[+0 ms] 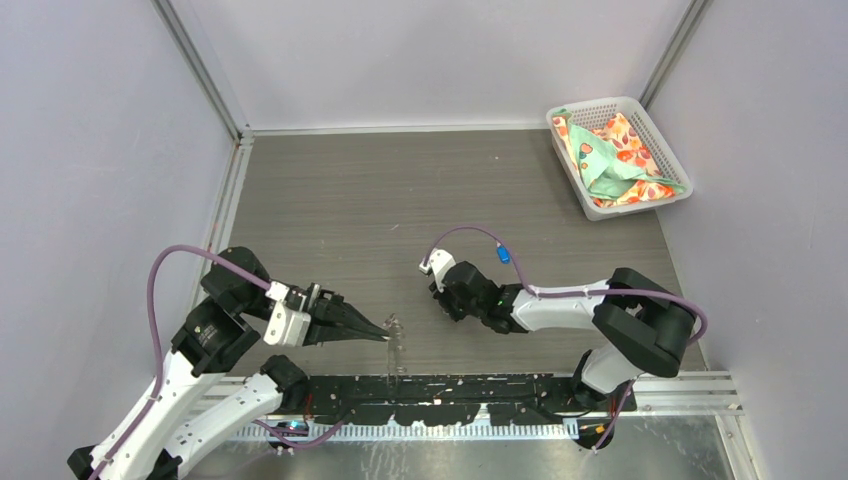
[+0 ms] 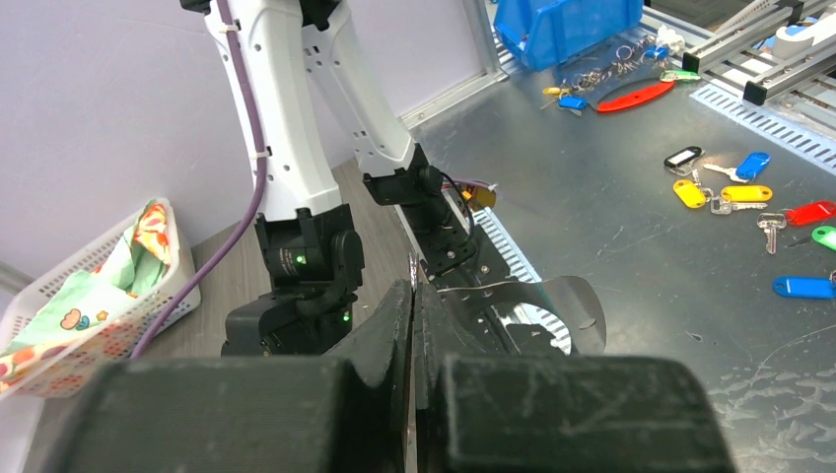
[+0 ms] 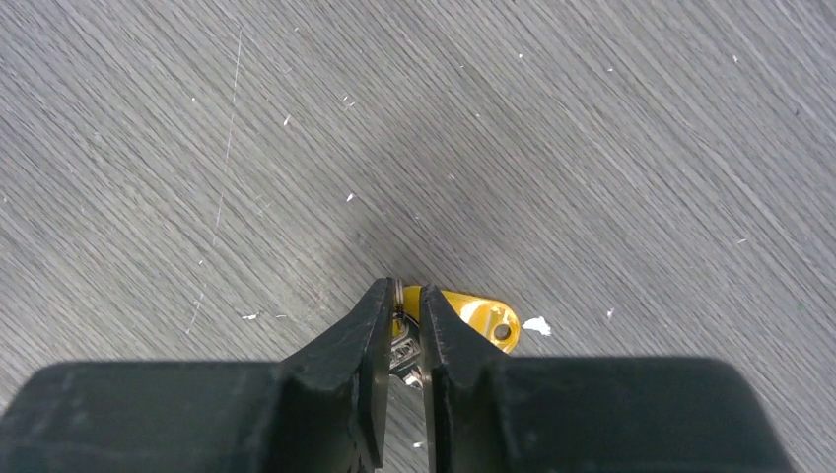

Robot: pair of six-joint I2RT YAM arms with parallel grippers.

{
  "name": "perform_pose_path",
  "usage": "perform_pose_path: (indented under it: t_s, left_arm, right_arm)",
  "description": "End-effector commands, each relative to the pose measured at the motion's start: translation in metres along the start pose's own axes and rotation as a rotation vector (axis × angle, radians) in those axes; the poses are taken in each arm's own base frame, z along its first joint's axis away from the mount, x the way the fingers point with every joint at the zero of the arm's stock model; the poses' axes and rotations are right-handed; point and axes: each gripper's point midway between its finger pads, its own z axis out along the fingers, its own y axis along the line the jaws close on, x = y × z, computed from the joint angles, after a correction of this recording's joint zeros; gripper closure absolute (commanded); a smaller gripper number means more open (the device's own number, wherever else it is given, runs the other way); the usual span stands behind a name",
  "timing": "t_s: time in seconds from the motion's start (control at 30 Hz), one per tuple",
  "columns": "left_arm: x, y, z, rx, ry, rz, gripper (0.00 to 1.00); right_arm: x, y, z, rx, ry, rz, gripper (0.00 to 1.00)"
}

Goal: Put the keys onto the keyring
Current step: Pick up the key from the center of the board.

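My left gripper (image 1: 387,333) (image 2: 414,286) is shut on the keyring (image 1: 398,350), a thin grey floppy loop that hangs out to the right of the fingers in the left wrist view (image 2: 582,301); a thin metal sliver sticks up between the closed fingers. My right gripper (image 1: 441,300) (image 3: 404,293) points down at the table and is closing on the yellow-headed key (image 3: 480,315), with its small metal parts between the fingers. That key does not show in the left wrist view (image 2: 481,196). A small blue piece (image 1: 503,254) lies by the right arm's cable; I cannot tell if it is the blue key.
A white basket (image 1: 562,142) (image 2: 59,286) holding a patterned cloth (image 1: 615,160) stands at the back right corner. A black rail (image 1: 450,390) runs along the near edge. Beyond it, a metal bench (image 2: 631,227) carries several loose key tags and a blue bin (image 2: 562,25).
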Motion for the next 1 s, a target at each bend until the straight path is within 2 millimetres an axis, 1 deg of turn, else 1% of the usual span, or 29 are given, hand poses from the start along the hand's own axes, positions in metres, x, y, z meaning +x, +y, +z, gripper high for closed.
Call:
perform_pose_path:
  t_s: [0.0,0.1,0.2,0.4,0.47,0.53,0.57,0.6,0.63,0.77,0.83,0.9,0.97]
  left_arm:
    - [-0.017,0.003,-0.001,-0.009,-0.016,0.049,1.00]
    - [-0.017,0.003,-0.002,-0.012,-0.016,0.048,1.00]
    - [-0.017,0.002,-0.002,-0.013,-0.016,0.041,1.00]
    - [-0.018,0.002,-0.002,-0.016,-0.019,0.037,1.00]
    - [-0.016,0.003,-0.002,-0.021,-0.014,0.031,1.00]
    - [-0.012,0.004,-0.002,-0.027,-0.008,0.020,1.00]
    - [-0.010,0.004,-0.001,-0.026,-0.006,0.010,1.00]
    - [-0.007,0.004,-0.001,-0.025,-0.005,-0.002,1.00]
    - [-0.006,0.005,0.000,-0.024,-0.008,-0.012,1.00]
    - [-0.001,0.004,0.004,0.001,-0.022,-0.060,1.00]
    - [-0.001,0.004,0.006,0.021,-0.029,-0.081,1.00]
    - [-0.002,0.005,0.008,0.041,-0.038,-0.096,1.00]
    - [-0.002,0.005,0.010,0.069,-0.045,-0.108,1.00]
  right_arm:
    - [-0.017,-0.002,-0.003,0.017,-0.052,0.009,0.83]
    - [-0.021,-0.002,-0.009,0.014,-0.076,0.012,0.93]
    - [-0.028,-0.002,-0.019,0.002,-0.124,0.009,0.98]
    - [-0.034,0.004,-0.036,-0.048,-0.179,-0.006,0.99]
    - [-0.048,0.012,-0.053,-0.108,-0.238,-0.019,0.99]
    - [-0.059,0.024,-0.073,-0.193,-0.279,-0.037,0.99]
    - [-0.076,0.031,-0.093,-0.245,-0.329,-0.041,0.99]
    - [-0.085,0.035,-0.109,-0.280,-0.354,-0.066,0.99]
    - [-0.085,0.041,-0.125,-0.328,-0.348,-0.087,0.99]
    - [-0.111,0.065,-0.196,-0.517,-0.477,-0.176,0.99]
    - [-0.123,0.073,-0.226,-0.581,-0.541,-0.227,0.99]
    - [-0.134,0.080,-0.251,-0.639,-0.585,-0.277,0.99]
    - [-0.145,0.086,-0.269,-0.691,-0.612,-0.325,0.99]
